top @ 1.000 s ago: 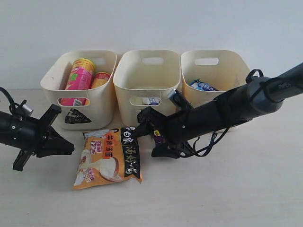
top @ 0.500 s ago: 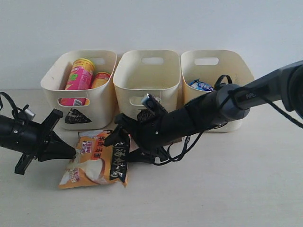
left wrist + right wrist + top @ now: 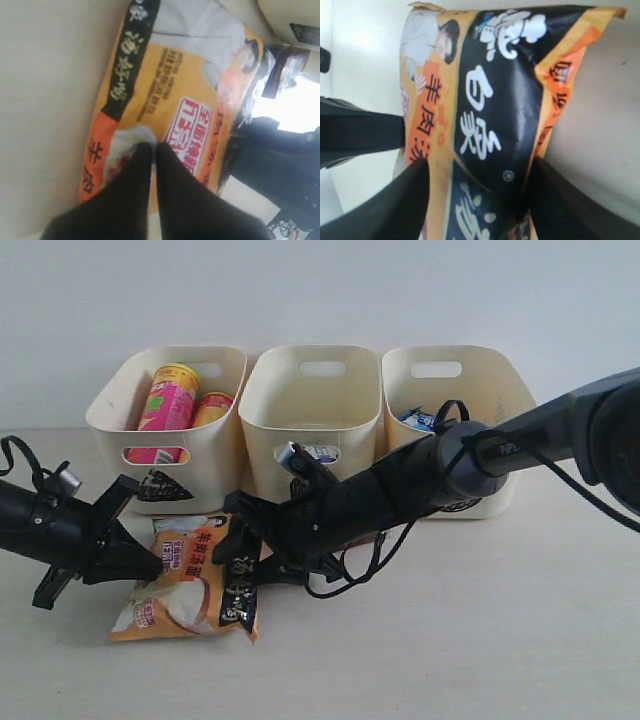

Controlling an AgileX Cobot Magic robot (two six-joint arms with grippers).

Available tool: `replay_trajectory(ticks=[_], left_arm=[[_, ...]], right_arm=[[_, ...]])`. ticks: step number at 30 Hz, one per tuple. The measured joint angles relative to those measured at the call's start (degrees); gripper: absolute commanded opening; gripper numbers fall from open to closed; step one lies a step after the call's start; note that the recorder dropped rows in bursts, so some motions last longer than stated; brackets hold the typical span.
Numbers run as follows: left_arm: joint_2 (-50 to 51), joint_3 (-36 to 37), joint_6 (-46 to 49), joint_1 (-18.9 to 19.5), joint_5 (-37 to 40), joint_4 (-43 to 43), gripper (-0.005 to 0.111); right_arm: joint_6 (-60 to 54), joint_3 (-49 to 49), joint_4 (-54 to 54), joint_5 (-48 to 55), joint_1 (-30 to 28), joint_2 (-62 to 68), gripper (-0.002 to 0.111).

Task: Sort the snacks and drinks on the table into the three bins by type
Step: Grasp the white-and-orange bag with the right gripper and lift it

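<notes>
The orange-and-white packet (image 3: pixel 185 585) (image 3: pixel 165 95) (image 3: pixel 490 100) lies crumpled on the table (image 3: pixel 480 640) in front of the left and middle bins. My right gripper (image 3: pixel 240 555) (image 3: pixel 480 167) reaches across and clamps its black panel side, one finger on each side, so that the panel buckles up. The left gripper (image 3: pixel 155 565) (image 3: pixel 154 146) is shut and empty, with its tips on the packet's left part. In the left bin (image 3: pixel 110 410) stand the pink tube (image 3: pixel 170 405) and the yellow tube (image 3: pixel 212 408). A blue packet (image 3: pixel 425 420) lies in the right bin (image 3: pixel 470 390).
The middle bin (image 3: pixel 310 400) shows a blue-and-white carton (image 3: pixel 320 453) through its handle slot. All three bins stand in a row at the wall behind the packet. My right arm crosses in front of the middle and right bins, trailing cables.
The right gripper has slid left, pushing the packet leftward against the left gripper's tips, and its jaws have narrowed onto it. The packet has kept about the same width. The left gripper has barely moved.
</notes>
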Motion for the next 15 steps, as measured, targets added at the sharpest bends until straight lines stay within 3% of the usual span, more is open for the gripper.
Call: replay_trajectory(ticks=[8, 9, 13, 15], left_arm=[[-0.3, -0.1, 0.0, -3.3, -1.2, 0.7, 0.004], [-0.3, -0.1, 0.0, -3.4, -1.2, 0.7, 0.004], [-0.3, -0.1, 0.0, -3.4, -0.8, 1.7, 0.004], [-0.5, -0.1, 0.0, -3.4, -0.3, 2.1, 0.004]], right_arm=[[-1.5, 0.0, 0.1, -2.7, 1.5, 0.0, 0.049], [-1.6, 0.0, 0.1, -2.8, 1.7, 0.0, 0.044], [-1.9, -0.1, 0.0, -3.3, 1.7, 0.2, -0.001], [-2.2, -0.1, -0.1, -2.8, 1.7, 0.2, 0.0]])
